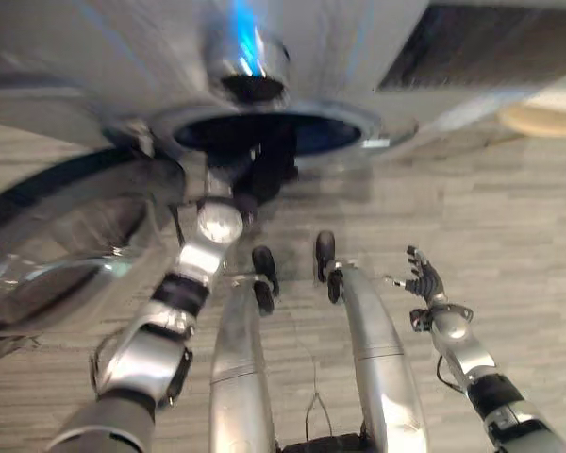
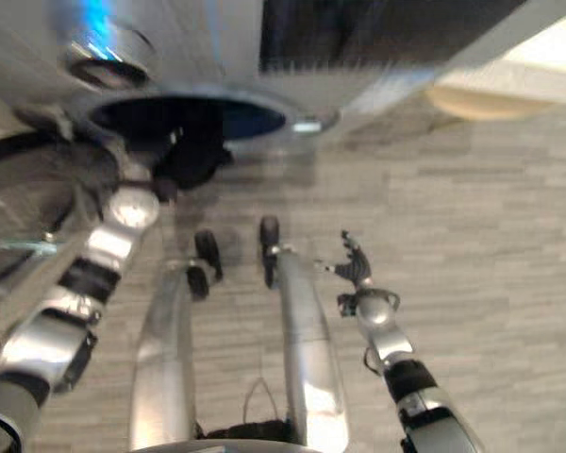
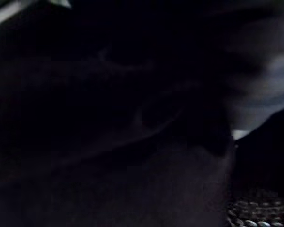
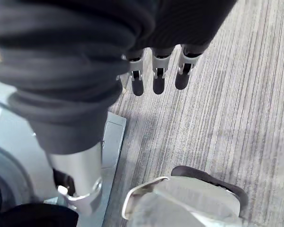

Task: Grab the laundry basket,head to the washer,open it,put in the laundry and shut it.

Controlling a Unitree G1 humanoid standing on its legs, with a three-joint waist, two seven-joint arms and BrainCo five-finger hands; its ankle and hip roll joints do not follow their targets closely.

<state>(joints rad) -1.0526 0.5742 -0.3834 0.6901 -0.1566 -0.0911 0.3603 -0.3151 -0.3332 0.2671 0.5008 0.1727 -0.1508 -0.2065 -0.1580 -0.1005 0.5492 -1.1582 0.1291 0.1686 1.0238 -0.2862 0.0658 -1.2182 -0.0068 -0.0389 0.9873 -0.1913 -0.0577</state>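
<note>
Washer (image 1: 94,57) front is up close, silver-grey panel. Round port (image 1: 264,132) is open, dark inside. Glass door (image 1: 57,255) is swung out to robot's left, chrome rim visible.

L arm reaches up into the port. L hand (image 1: 264,175) sits at the port's lower lip, buried in a dark garment (image 2: 193,156) that hangs over the rim, part in the drum, part out. L wrist view is nearly black, just dark cloth folds (image 3: 132,118) right against the lens. Fingers are hidden in the fabric, so can't tell if spread or closed on it.

R hand (image 1: 423,278) hangs free over the grey wood-look floor (image 1: 509,236), well clear of the washer, holding nothing. R fingers (image 4: 154,75) are straight, side by side w/ small gaps, relaxed.

Chrome knob (image 1: 250,61) w/ blue glow sits above the port. Dark vented panel (image 1: 481,42) sits upper right of the washer front. Round beige item (image 1: 547,118) is on the floor at far right, can't ID.

No legible text or labels; print too blurred.
</note>
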